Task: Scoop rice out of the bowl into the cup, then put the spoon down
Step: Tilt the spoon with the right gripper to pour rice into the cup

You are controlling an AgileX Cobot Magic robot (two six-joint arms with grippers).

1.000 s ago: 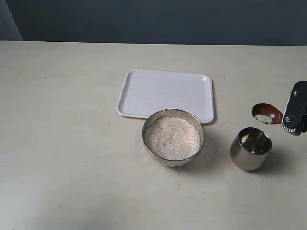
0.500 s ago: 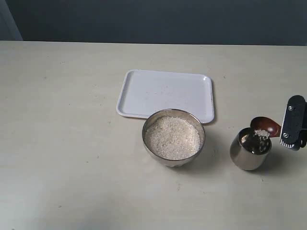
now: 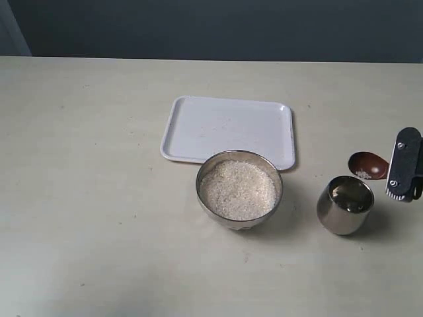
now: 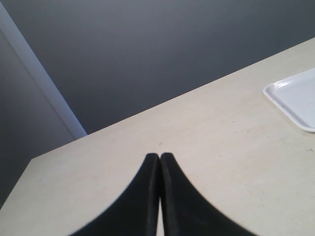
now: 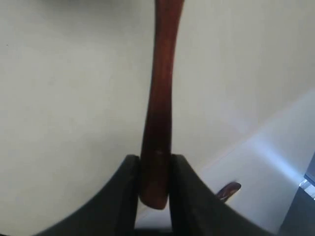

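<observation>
A steel bowl (image 3: pixel 277 179) heaped with white rice (image 3: pixel 238 189) stands at the table's middle. To its right stands the small steel cup (image 3: pixel 343 214), some rice inside. My right gripper (image 3: pixel 403 170) is shut on the handle of the dark wooden spoon (image 3: pixel 368 164); the spoon's oval bowl hovers just behind the cup with a few grains left in it. In the right wrist view the handle (image 5: pixel 160 113) is clamped between the fingers (image 5: pixel 125 189). My left gripper (image 4: pixel 160 156) is shut on nothing, off the exterior view.
A white tray (image 3: pixel 228 127) lies behind the bowl, its corner (image 4: pixel 295 101) also in the left wrist view. Bare beige table (image 3: pixel 92 185) stretches to the left and front. A dark wall runs behind the table.
The spoon dipped to the cup's rim, tipped most of its rice in, then lifted back up and behind the cup with only a few grains left.
</observation>
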